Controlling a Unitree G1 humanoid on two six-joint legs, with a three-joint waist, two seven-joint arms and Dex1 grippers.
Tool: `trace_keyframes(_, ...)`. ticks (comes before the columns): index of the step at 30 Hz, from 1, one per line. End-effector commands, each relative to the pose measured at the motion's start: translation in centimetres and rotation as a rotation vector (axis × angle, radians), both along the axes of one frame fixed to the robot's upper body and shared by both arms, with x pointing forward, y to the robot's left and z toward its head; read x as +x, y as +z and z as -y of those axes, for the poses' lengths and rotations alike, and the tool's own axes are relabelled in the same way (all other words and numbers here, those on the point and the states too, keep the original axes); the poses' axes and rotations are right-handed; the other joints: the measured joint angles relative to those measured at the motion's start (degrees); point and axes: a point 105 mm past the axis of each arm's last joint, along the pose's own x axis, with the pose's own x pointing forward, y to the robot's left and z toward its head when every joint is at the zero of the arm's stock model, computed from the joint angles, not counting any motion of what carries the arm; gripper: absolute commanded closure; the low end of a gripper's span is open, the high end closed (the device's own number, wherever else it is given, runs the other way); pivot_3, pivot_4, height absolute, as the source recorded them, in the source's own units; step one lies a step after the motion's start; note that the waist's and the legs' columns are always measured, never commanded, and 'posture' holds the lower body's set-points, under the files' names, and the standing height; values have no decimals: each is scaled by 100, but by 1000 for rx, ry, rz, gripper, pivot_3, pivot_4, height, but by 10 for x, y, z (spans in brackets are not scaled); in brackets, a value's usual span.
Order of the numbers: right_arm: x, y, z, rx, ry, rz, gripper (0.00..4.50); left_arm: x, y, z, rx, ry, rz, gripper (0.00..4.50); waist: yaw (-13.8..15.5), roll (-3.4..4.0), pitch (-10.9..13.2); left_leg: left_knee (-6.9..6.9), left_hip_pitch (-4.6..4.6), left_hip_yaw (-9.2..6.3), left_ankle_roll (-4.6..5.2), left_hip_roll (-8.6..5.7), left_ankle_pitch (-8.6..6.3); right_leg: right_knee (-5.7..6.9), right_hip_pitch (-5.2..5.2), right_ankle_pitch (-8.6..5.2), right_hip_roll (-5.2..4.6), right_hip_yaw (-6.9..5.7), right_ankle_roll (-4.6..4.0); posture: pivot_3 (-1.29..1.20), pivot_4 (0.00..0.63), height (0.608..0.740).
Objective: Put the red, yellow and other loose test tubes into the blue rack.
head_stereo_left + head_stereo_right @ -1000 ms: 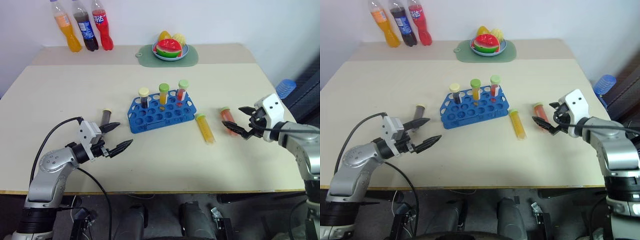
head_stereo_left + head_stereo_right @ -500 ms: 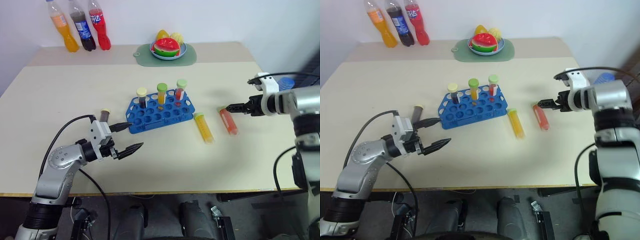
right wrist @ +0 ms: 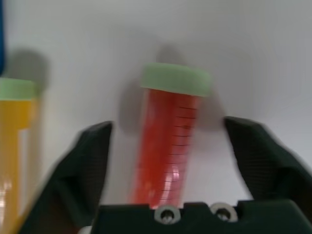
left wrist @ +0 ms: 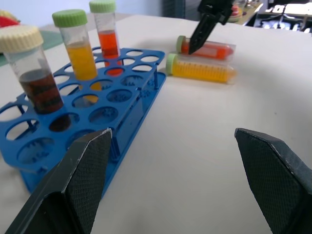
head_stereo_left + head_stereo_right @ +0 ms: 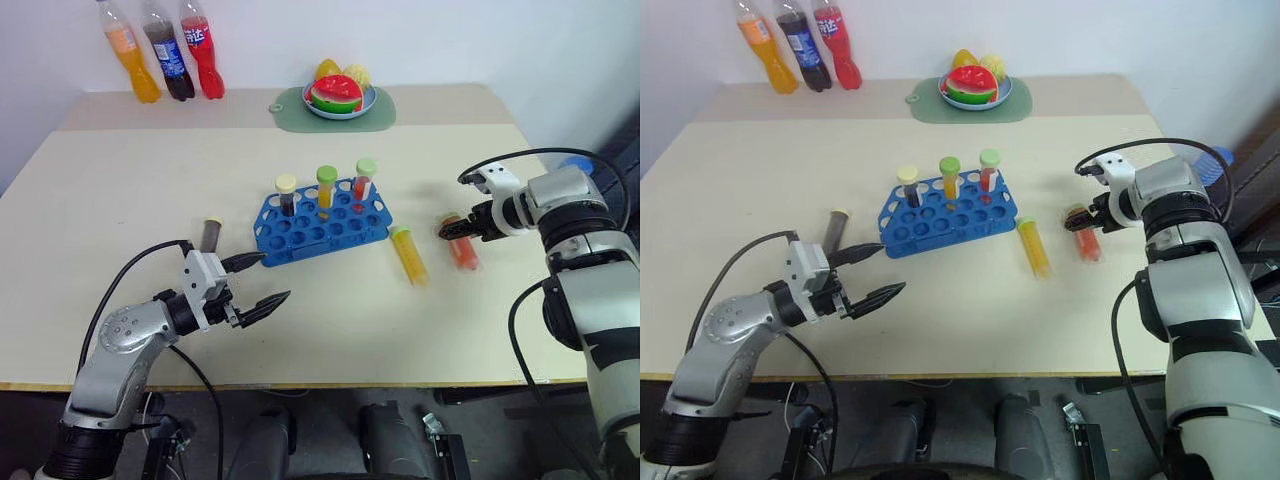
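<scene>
The blue rack (image 5: 320,228) sits mid-table with three capped tubes standing in its back row. Three loose test tubes lie on the table: a dark brown one (image 5: 211,236) left of the rack, a yellow one (image 5: 410,257) right of it, and a red one (image 5: 462,250) further right. Pointing steeply down, my right gripper (image 5: 449,229) is at the red tube's capped end. In the right wrist view the red tube (image 3: 170,141) lies between its open fingers (image 3: 83,165) with a gap on each side. My left gripper (image 5: 273,277) hovers wide open in front of the rack's left end, holding nothing.
Three soda bottles (image 5: 165,55) stand at the back left corner. A green mat (image 5: 385,115) with a plate of toy fruit (image 5: 338,93) lies at the back centre. The table's right edge runs close behind my right arm.
My right gripper has swung in and dipped down over the red tube, and its fingers have narrowed around it. The left gripper has drifted slightly toward the rack, still open.
</scene>
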Motion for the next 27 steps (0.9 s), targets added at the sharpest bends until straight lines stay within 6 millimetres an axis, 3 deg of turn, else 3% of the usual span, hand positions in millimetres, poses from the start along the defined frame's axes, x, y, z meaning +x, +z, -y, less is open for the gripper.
trace_keyframes(1, 4, 3, -4, -34, 43, 13, 2984, -3, 13, 0, -17, 11, 45, 279, -13, 0, 0, 0, 1, 0, 0, 1, 0, 1, 0, 0, 1, 0, 0, 0, 150, 740)
trace_keyframes(3, 4, 0, -5, -57, 64, 15, 3710, -3, 13, -1, -16, 17, 45, 279, -21, 0, -1, 1, 2, -1, 0, 2, 0, 2, 1, 0, 3, 0, 0, 0, 150, 740)
trace_keyframes(9, 12, 4, -1, -191, 222, 133, 3731, -3, 13, -1, -18, 24, 44, 279, -105, -3, -3, 3, 4, -3, 0, 2, 0, 3, 6, 0, 3, 0, 0, 0, 150, 740)
trace_keyframes(12, 25, 30, -9, -274, 391, 480, 3731, -2, 12, -2, -19, 26, 44, 279, -106, -7, -5, 7, 5, -5, 0, 1, 0, 1, 13, 0, 2, -2, 1, 0, 150, 740)
trace_keyframes(15, 16, 47, -25, -275, 510, 679, 3731, -1, 12, -4, -20, 31, 45, 279, -121, -4, -3, 7, 5, -4, 0, 0, 0, 1, 13, 1, 1, -1, 2, 0, 150, 740)
trace_keyframes(22, -27, 78, -91, 114, 566, 1039, 3731, 7, 11, -8, -25, 31, 52, 279, -119, 3, 0, 2, 7, -6, 0, 10, 0, 10, 3, 0, 10, 3, 1, 0, 150, 740)
trace_keyframes(24, -34, 91, -113, 273, 486, 1169, 3731, 10, 10, -8, -22, 27, 54, 279, -114, 3, 0, 2, 7, -9, 0, 10, 0, 9, 6, 0, 10, 3, 1, 0, 150, 740)
trace_keyframes(27, -39, 96, -128, 379, 422, 1228, 3731, 11, 10, -8, -28, 16, 56, 279, -105, 3, 1, 4, 7, -15, -1, 9, 0, 10, 6, 0, 9, 3, 1, 0, 150, 740)
